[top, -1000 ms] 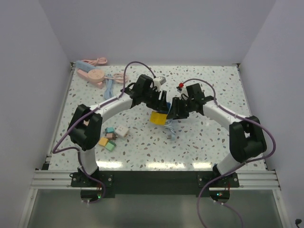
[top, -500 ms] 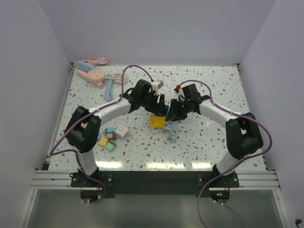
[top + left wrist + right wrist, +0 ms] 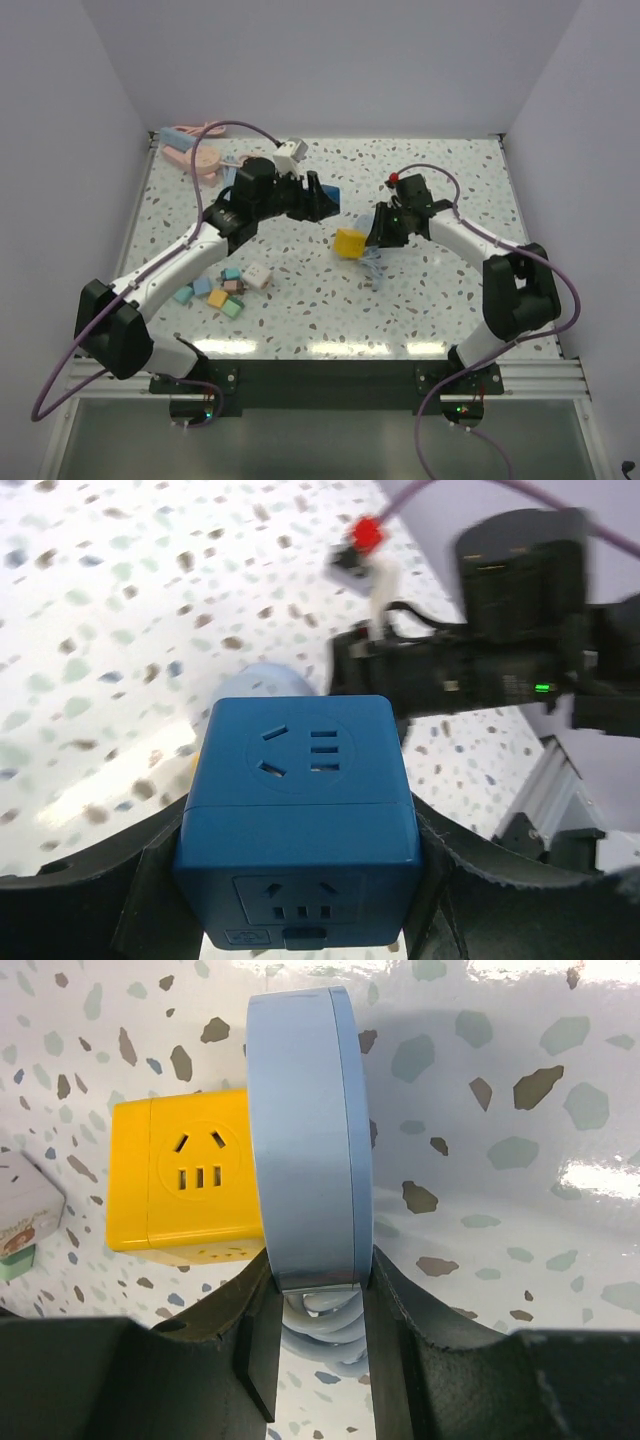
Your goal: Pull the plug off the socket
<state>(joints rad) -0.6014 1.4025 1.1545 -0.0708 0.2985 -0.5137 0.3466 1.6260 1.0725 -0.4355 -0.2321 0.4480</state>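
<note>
Right jaws were pinched nearly shut on the plug (image 3: pixel 305 1130), a flat grey-blue disc taken edge-on, near the middle of the counter (image 3: pixel 450 180). Yellow socket (image 3: pixel 190 1175) lay against the disc's left face, the side toward the left arm. Plugged in or only touching: could not tell.

Left jaws stood about half open, clamped on the blue socket (image 3: pixel 298 780). It was held nearer the far edge, left of the plug and well apart from it.

Disc's flat faces looked left and right, so any parting pull would likely run along that line. Blue socket read as free of the plug. Right arm was the nearer one to the yellow socket. Cable (image 3: pixel 370 272) trailed from the plug toward the near edge.
</note>
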